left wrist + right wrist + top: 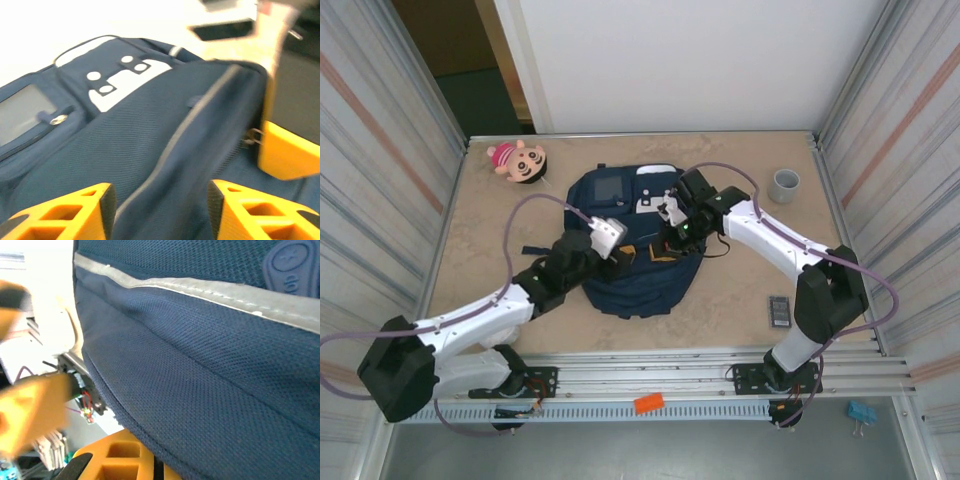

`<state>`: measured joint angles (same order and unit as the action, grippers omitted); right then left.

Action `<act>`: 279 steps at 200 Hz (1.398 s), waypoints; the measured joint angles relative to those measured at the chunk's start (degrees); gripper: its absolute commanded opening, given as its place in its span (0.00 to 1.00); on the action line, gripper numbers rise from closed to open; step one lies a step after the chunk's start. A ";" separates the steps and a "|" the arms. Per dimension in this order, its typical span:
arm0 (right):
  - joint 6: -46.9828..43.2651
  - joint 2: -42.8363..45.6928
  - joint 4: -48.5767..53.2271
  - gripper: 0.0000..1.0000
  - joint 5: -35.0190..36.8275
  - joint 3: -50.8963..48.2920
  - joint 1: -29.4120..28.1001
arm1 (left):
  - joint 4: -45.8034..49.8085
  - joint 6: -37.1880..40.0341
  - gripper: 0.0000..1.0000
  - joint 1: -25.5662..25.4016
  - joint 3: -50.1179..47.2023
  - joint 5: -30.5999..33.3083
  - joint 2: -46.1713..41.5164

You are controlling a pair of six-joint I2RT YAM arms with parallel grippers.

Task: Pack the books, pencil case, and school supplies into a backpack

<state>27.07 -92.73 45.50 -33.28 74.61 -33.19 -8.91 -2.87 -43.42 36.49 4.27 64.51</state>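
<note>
The navy backpack (638, 262) lies flat in the middle of the table, white patches toward the back. My left gripper (623, 254) hovers over its front panel (150, 145). Its orange jaws (160, 212) are open, with fabric and a grey reflective strip (175, 140) beneath them. My right gripper (670, 238) is shut on a fold of the backpack's fabric (210, 390), lifting its edge above the orange fingers (125, 460). A small dark flat calculator-like device (779, 311) lies on the table at the right. The books and the pencil case are out of view.
A grey cup (783, 185) stands at the back right. A pink plush doll (518, 161) lies at the back left. Corrugated walls close in both sides. An orange piece (648, 402) rests on the front rail.
</note>
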 measured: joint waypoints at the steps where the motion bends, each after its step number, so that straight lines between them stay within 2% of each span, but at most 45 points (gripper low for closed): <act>1: -0.13 0.00 0.09 0.00 0.11 0.00 0.04 | 0.52 -0.68 0.54 0.35 0.26 0.02 -0.13; 43: -7.23 0.17 5.22 0.00 4.98 0.42 1.40 | 9.38 -27.06 0.57 9.68 3.96 -0.17 -1.57; 86: -10.23 0.17 7.10 0.00 6.71 0.81 1.33 | 10.75 -44.02 0.55 11.10 1.49 -2.10 2.86; 126: -11.30 0.17 7.28 0.00 6.73 0.83 1.33 | 9.29 -51.23 0.48 12.48 1.42 -4.13 11.13; 153: -11.52 0.17 7.28 0.00 6.75 0.83 1.27 | 6.69 -54.51 0.17 12.98 1.42 -6.27 15.87; 176: -11.72 0.17 7.65 0.00 8.85 0.83 1.22 | 3.76 -57.20 0.00 12.98 1.42 -8.26 16.94; 198: -11.69 0.13 8.20 0.00 11.47 1.18 0.76 | 1.51 -61.31 0.00 11.91 1.11 -8.26 16.87; 237: -10.58 -0.02 8.35 0.00 13.64 2.14 -3.54 | 1.36 -67.78 0.00 6.21 0.24 -2.10 14.21; 279: -3.04 -0.04 1.57 0.00 12.35 1.31 -10.14 | 1.38 -72.43 0.00 3.78 0.07 2.34 12.83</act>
<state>24.03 -92.77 47.07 -20.93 75.92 -43.33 -7.53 -75.31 -39.64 36.56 6.61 77.34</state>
